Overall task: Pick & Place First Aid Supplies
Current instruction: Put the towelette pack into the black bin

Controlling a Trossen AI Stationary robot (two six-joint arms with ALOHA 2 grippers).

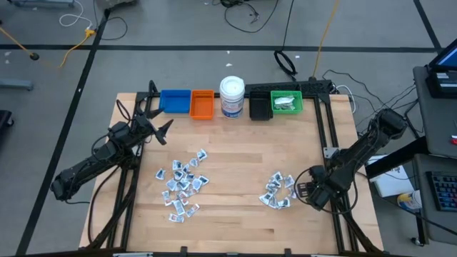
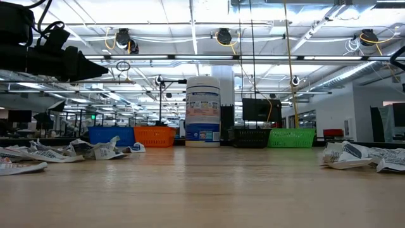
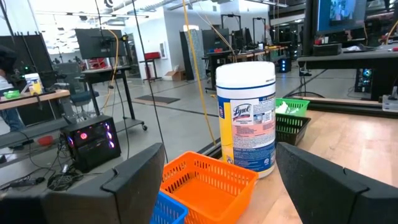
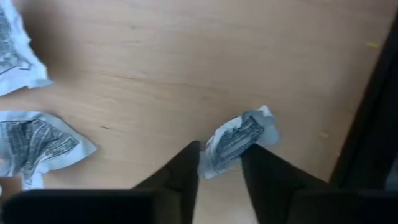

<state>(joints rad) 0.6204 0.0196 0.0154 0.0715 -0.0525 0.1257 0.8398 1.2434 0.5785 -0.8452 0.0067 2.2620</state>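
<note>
While closing on a packet, right gripper beside scattered packets.

First aid supplies: small, crumpled white-and-blue printed packets lying flat in two clusters, a larger left cluster and a smaller right cluster. More packets lie inside the green bin.

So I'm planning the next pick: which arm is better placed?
Right. Its end effector is down at the table with a packet between its fingers; the left end effector is raised near the bins.
</note>
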